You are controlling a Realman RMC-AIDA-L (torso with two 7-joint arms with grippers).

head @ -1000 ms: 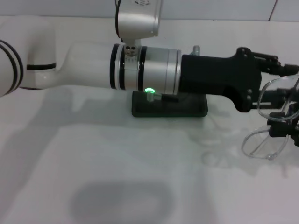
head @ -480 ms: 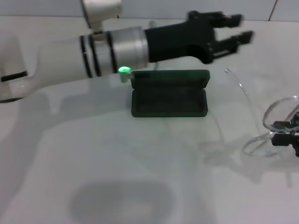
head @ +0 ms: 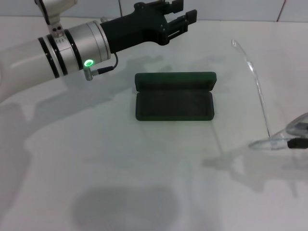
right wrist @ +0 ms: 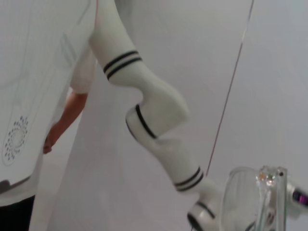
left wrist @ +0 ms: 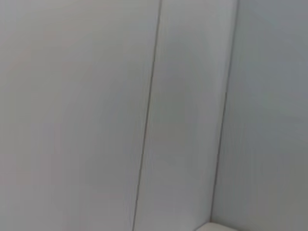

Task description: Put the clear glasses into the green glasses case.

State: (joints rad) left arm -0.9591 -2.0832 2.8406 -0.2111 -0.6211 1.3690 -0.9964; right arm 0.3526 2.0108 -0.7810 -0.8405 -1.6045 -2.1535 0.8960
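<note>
Half-cropped clear glasses (head: 269, 130), right edge

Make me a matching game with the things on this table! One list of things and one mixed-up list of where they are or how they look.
Things:
1. green glasses case
2. clear glasses
3. left tool
4. right tool

Descriptions:
A. held up at the right edge, one arm sticking up
B. lying open in the middle of the table
C. only its dark tip shows, gripping the clear frame
D. up in the air behind the case, holding nothing

Pairs: 1-B, 2-A, 3-D, 4-C
</note>
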